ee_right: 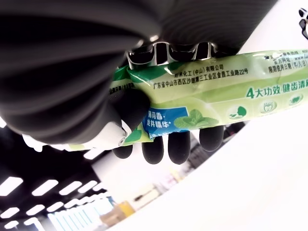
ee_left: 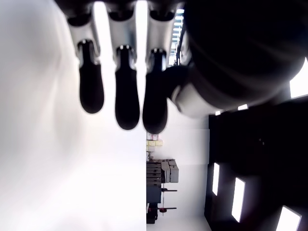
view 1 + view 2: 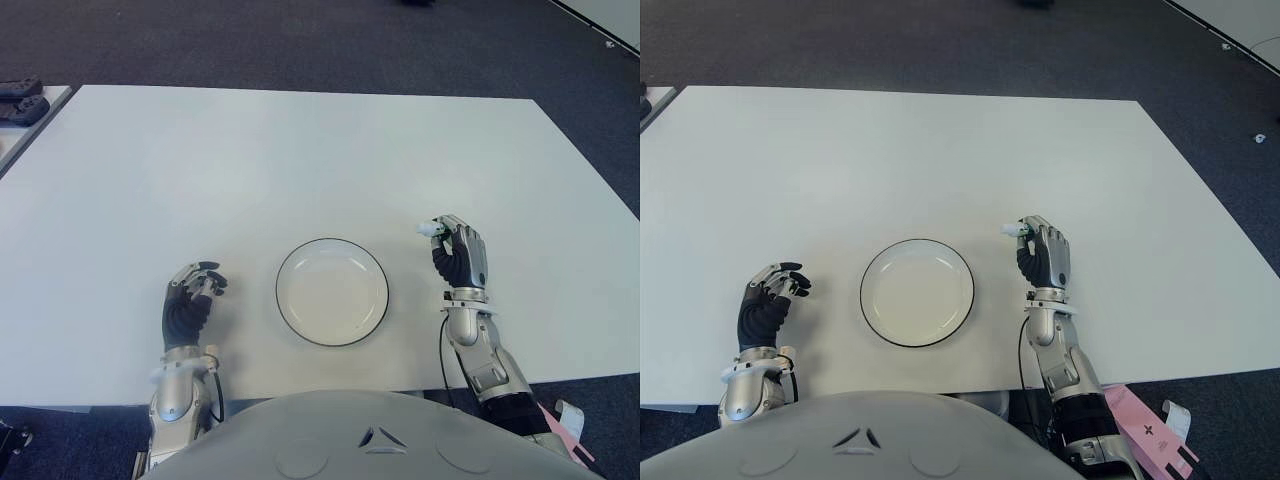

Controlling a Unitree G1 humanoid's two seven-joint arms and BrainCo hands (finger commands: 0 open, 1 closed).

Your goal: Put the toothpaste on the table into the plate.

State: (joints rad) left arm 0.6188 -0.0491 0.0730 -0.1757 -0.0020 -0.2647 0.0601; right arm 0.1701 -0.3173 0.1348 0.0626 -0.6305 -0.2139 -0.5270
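the white table carries a round white plate with a thin dark rim, set near the front edge at the centre. nothing lies in the plate.

right hand: positioned just beside the plate, at about 3 o'clock from it and slightly toward 2. its fingers are curled tight around a green toothpaste tube; the right wrist view shows the tube pressed across the palm, printed with chinese text and a mint-leaf graphic. in the eye views only the white cap end pokes out of the fist, pointing toward the plate. the tube is apart from the plate.

left hand: shows at about 9 o'clock from the plate, near it, over the table. its fingers are loosely bent and clasp nothing.

dark objects sit on a neighbouring surface at the far left, too small to identify.
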